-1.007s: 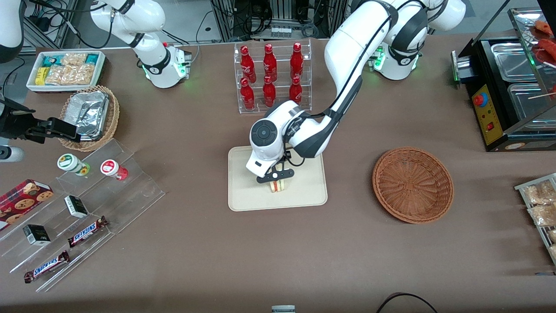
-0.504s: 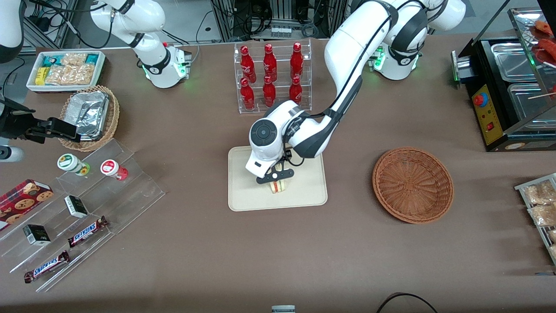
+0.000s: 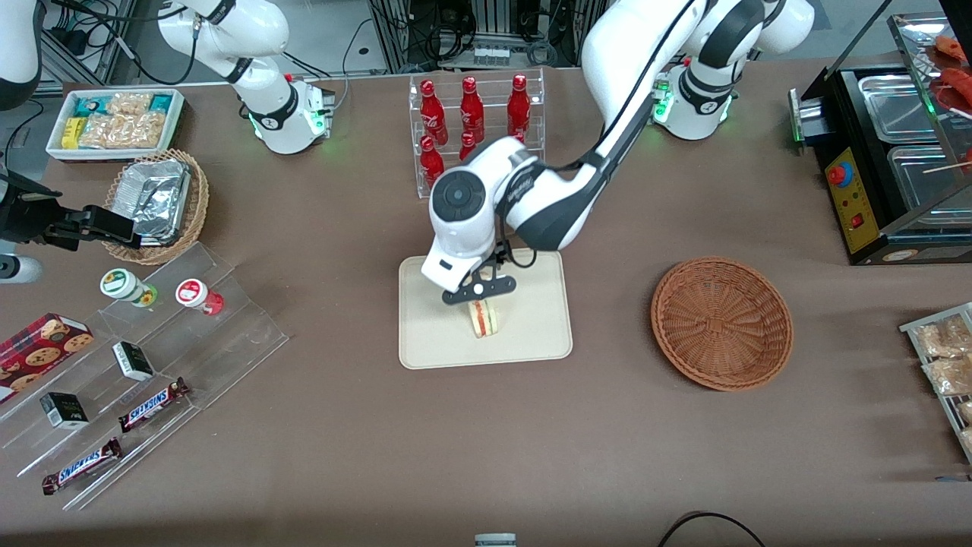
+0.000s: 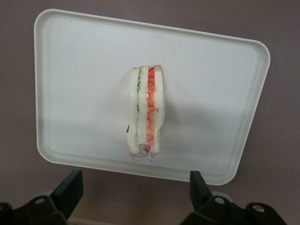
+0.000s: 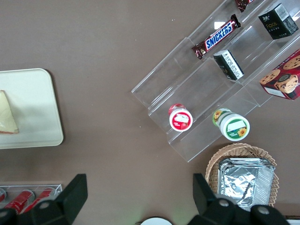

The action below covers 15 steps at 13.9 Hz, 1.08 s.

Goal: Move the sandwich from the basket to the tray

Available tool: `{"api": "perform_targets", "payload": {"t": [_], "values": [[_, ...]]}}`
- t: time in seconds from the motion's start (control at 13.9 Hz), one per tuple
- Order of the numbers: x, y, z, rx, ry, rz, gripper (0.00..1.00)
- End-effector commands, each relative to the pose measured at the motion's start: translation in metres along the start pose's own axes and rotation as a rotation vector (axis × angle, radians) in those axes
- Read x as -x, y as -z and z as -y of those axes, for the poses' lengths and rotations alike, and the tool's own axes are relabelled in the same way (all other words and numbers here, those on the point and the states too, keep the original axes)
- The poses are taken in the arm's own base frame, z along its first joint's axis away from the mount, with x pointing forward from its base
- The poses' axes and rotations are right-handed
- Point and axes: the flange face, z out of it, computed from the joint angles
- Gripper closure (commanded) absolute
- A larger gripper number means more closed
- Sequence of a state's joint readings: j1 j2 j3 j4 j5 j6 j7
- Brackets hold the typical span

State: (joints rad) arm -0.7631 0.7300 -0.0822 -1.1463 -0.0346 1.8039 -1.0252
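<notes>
Above the centre of the frame, my claw [image 3: 479, 298] has lifted with fingers apart, leaving the sandwich [image 3: 484, 317] upright on the tray [image 3: 531, 334]; the basket [image 3: 721, 322] sits emptied, so placement looks done.

So the front cam sits high, facing the robots, tilted steeply down, and takes in the whole bench [image 3: 319, 456]. The left wrist cam stares straight down from fairly close above the tray [image 4: 84, 56], with the gripper [image 4: 136, 201] spread wide at the frame edge. The right wrist cam also points down, from higher up. All three share the tray and the sandwich [image 3: 483, 317]; the right wrist and front views also share the snack shelf [image 5: 220, 89].
</notes>
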Motion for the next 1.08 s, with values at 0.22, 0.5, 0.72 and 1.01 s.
{"api": "perform_targets", "payload": {"t": [0.22, 0.5, 0.72, 1.01], "values": [[-0.022, 0.047, 0.05, -0.029, -0.182, 0.034, 0.0], [-0.053, 0.056, 0.117, -0.073, -0.24, 0.053, 0.0], [-0.074, 0.071, 0.16, -0.063, -0.284, 0.059, 0.0], [-0.092, 0.089, 0.222, -0.053, -0.412, 0.07, 0.0]]}}
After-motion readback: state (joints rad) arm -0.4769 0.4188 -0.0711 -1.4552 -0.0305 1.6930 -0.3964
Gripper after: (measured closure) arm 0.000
